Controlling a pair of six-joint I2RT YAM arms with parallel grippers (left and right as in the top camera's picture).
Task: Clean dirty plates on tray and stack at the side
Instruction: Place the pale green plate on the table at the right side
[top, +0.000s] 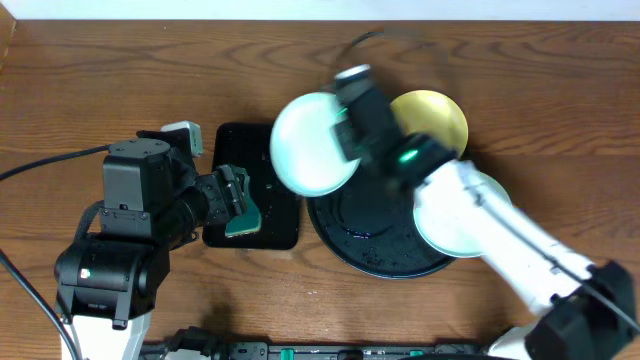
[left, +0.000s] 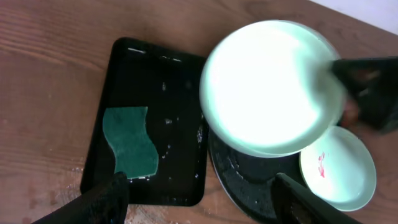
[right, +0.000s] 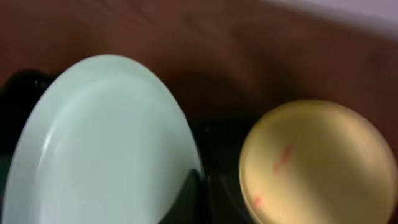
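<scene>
My right gripper (top: 347, 132) is shut on the rim of a pale mint-white plate (top: 308, 144) and holds it lifted over the left edge of the round black tray (top: 368, 243). The plate also shows in the right wrist view (right: 93, 143) and in the left wrist view (left: 267, 87). A pale yellow plate (top: 436, 118) with red smears (right: 283, 155) lies at the tray's far side. A second mint-white plate (left: 339, 168) with a red smear lies at the tray's right, partly hidden under my right arm in the overhead view (top: 452, 228). My left gripper (left: 199, 186) is open and empty.
A smaller rectangular black tray (top: 275, 232) sits left of the round tray, with a green sponge (left: 129, 142) lying on it below my left gripper (top: 238, 195). Water drops speckle both trays. A cable runs along the table's left.
</scene>
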